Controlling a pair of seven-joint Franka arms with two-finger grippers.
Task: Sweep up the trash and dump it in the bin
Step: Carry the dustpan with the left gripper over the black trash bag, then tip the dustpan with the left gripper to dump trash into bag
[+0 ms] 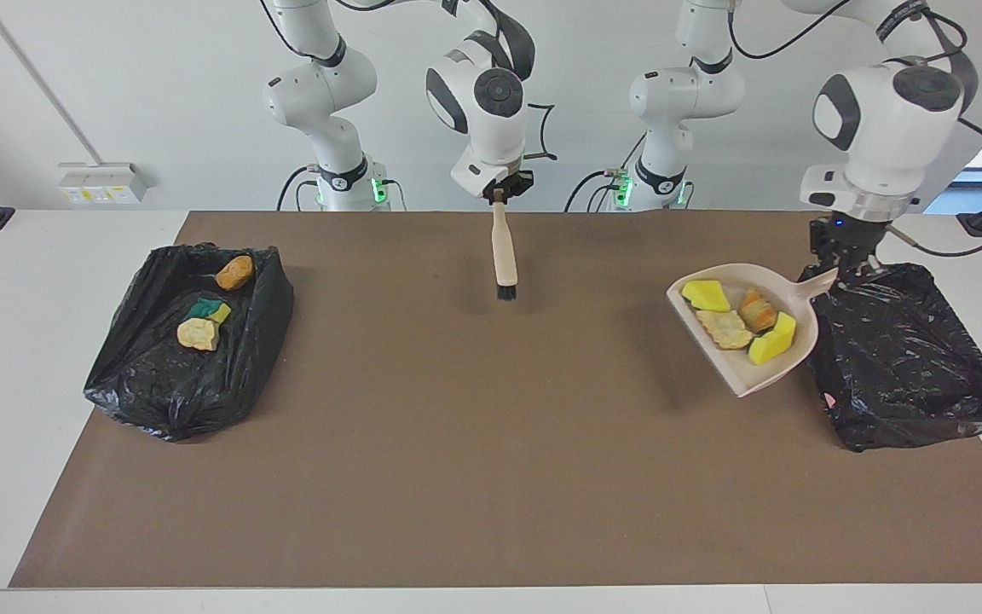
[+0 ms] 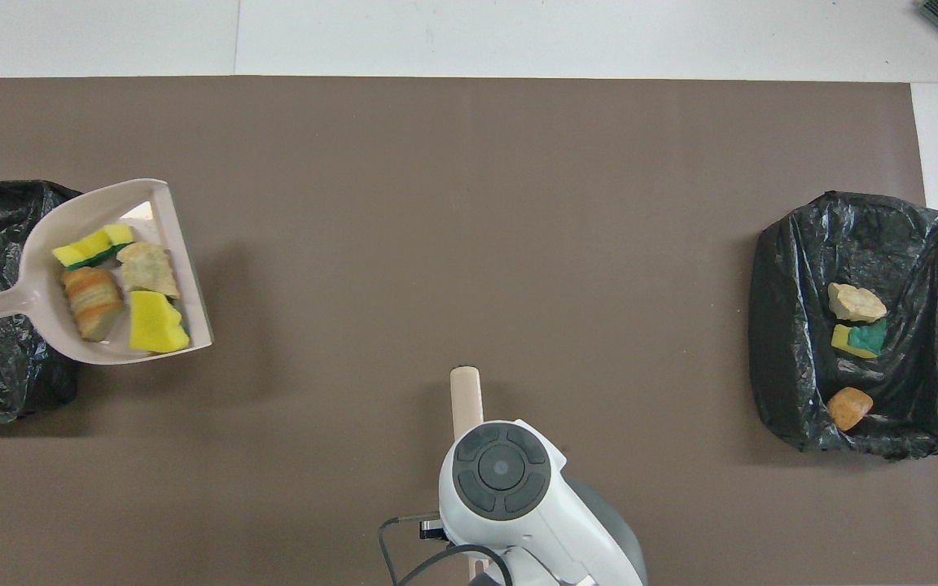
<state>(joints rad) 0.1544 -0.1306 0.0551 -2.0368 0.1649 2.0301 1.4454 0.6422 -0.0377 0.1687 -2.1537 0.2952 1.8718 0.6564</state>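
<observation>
The left end effector (image 1: 847, 266) is clenching the handle of the dustpan (image 1: 734, 368), carrying it in the air at the edge of the empty bin (image 1: 909, 358) at the left arm's end of the table (image 1: 457, 477). Four pieces of trash (image 1: 738, 322) are lying in the pan: two yellow sponge scraps, a pale crumbly lump and an orange-brown one. The pan's handle is pointing toward the bin and its open mouth away from it, so the coming tip probably needs the pan turned round over the liner. The right end effector (image 1: 499, 194) is grasping the brush (image 1: 505, 256), hanging it bristles-down over the mat's middle, waiting. Three more scraps are sitting in the other bin (image 1: 158, 384).
</observation>
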